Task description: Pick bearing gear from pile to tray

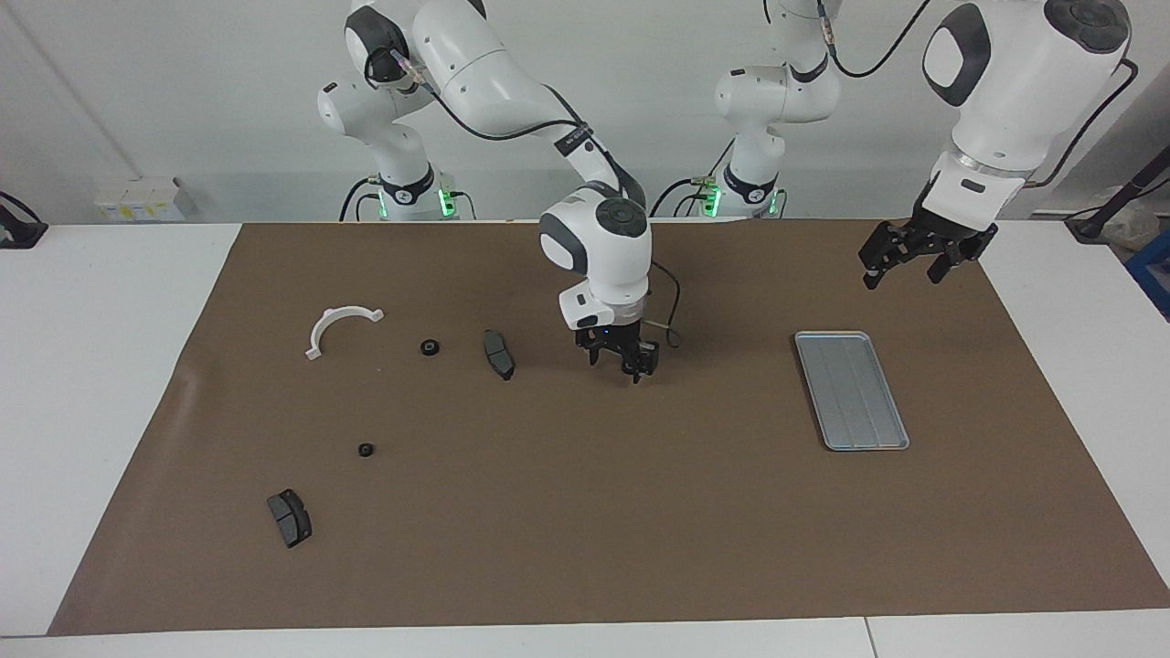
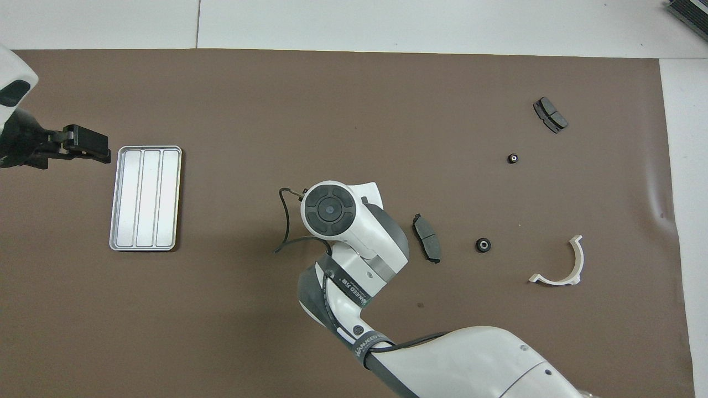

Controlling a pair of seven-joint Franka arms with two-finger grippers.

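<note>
The right gripper (image 1: 620, 364) hung over bare brown mat (image 1: 585, 512) about mid-table, fingers (image 1: 639, 362) spread apart with nothing between them (from overhead its own wrist hid them). The left gripper (image 1: 914, 260) waited over the mat edge near the robots at its own end, jaws wide open and empty too.

Going near to far: the white half-ring bracket (image 1: 335, 326), a black ring (image 1: 429, 347) and a dark grey pad (image 1: 499, 354) sat in a loose row toward the right arm's end, the pad closest to the right gripper but clearly apart from it. The tray (image 1: 852, 390) lay toward the left arm's end, nothing in it. Farther out were a second black ring (image 1: 366, 450) and then the other pad (image 1: 290, 517).
</note>
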